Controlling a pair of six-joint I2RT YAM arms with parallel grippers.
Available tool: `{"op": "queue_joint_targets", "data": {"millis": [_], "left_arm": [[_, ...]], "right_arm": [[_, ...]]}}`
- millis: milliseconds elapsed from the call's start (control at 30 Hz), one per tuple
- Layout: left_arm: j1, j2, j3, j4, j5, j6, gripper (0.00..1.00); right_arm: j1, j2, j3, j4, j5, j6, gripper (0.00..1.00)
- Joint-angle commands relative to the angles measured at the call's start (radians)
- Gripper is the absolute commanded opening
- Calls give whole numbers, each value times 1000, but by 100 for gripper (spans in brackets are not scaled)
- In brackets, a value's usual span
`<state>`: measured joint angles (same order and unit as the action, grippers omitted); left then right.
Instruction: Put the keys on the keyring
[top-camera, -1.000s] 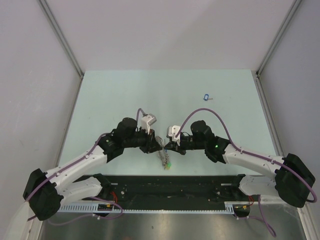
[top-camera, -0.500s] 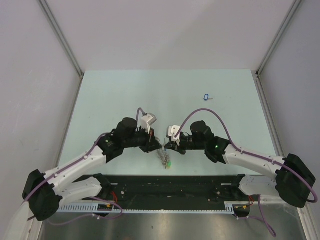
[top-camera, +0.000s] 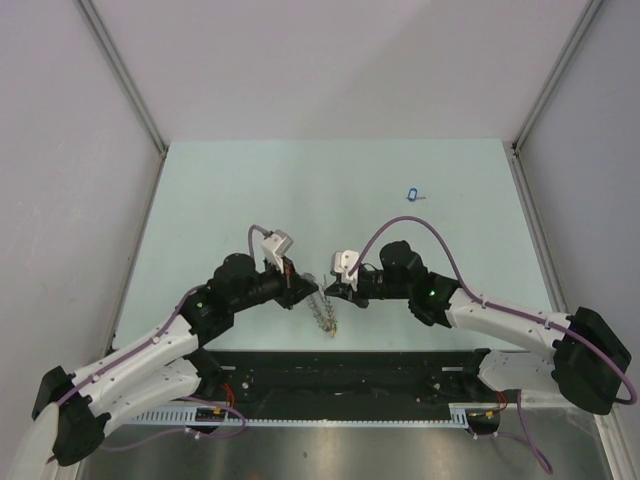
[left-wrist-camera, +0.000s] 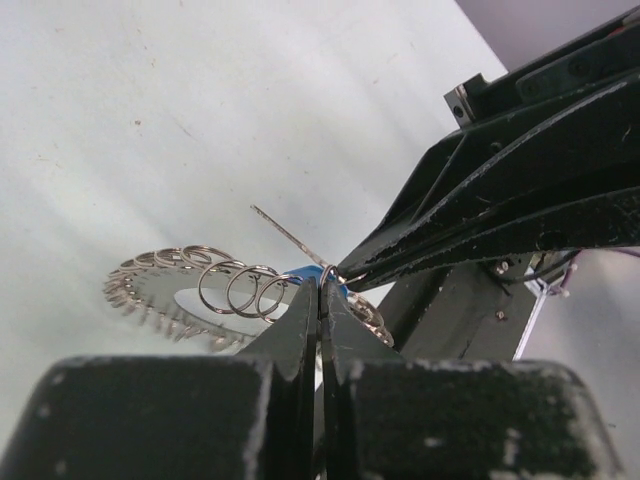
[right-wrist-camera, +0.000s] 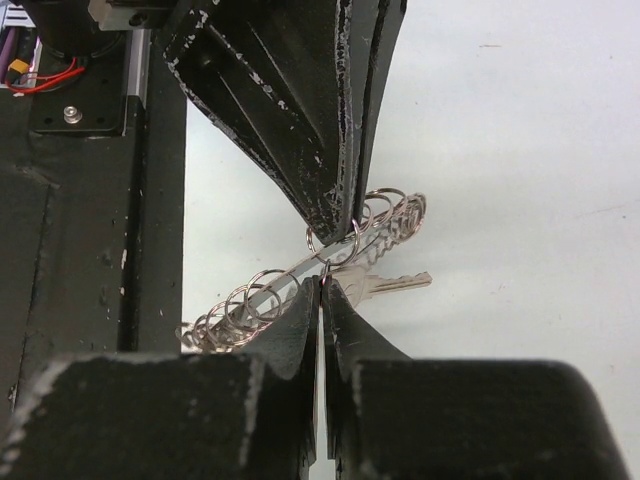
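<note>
The keyring (top-camera: 324, 312) sits between the two gripper tips, near the middle of the table (top-camera: 230, 190) and a little toward its near edge. The left gripper (top-camera: 305, 291) reaches in from the left and the right gripper (top-camera: 330, 290) from the right, and their tips almost meet over the ring.

In the left wrist view, the left gripper's fingers are pressed flat together on the rim of the keyring. The fringe of small rings fans out to the left of the tips, and a blue tag (left-wrist-camera: 303, 272) shows right at them. The right gripper's fingers are also pressed together with no gap. A silver key (right-wrist-camera: 392, 283) sticks out just beside their tips, next to the ring's wire. It cannot be told whether they pinch that key's small loop or the ring itself.

There are two arms, one keyring and two blue-tagged keys. One key is at the grippers. The other blue-tagged key (top-camera: 413, 195) lies flat on the table, well apart, far and to the right. Each gripper crowds the other's wrist view, so the meeting point is partly hidden. A black rail (top-camera: 340, 372) runs along the near edge, below the ring.
</note>
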<state>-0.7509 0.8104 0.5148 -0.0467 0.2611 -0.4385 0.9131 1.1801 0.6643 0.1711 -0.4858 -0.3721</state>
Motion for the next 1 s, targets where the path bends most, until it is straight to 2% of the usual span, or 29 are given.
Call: {"op": "queue_joint_targets", "data": {"millis": [0,167,367,433,467,533,567,667,833,967], "left_arm": [[5,-27,-45,240,-92,-60,0],[-7,-19,-119,372,-126,-104,0],[-47,-17,-203,502,-204,-144,0],[-48,-28,-217,501,-215,-144,5],[-47,-42,-217,490,-217,-135,15],[-47,-57,-210,437,-220,-121,26],[-47,-83,-207,412,-227,-103,35],[-47,-125,-177,302,-255,-42,46],[-45,-148,-78,116,-206,99,53],[-44,-67,26,-30,-96,222,54]], "right_arm": [[16,9,17,5,-45,7,0],[30,26,18,37,-51,21,0],[29,18,18,39,13,13,0],[26,12,17,30,29,6,0],[24,7,17,25,41,2,0],[21,0,17,16,50,-8,0],[23,-4,17,11,56,-11,0],[18,-13,17,2,61,-21,0],[10,-17,17,-1,47,-30,0],[9,-20,17,-2,35,-34,0]]}}
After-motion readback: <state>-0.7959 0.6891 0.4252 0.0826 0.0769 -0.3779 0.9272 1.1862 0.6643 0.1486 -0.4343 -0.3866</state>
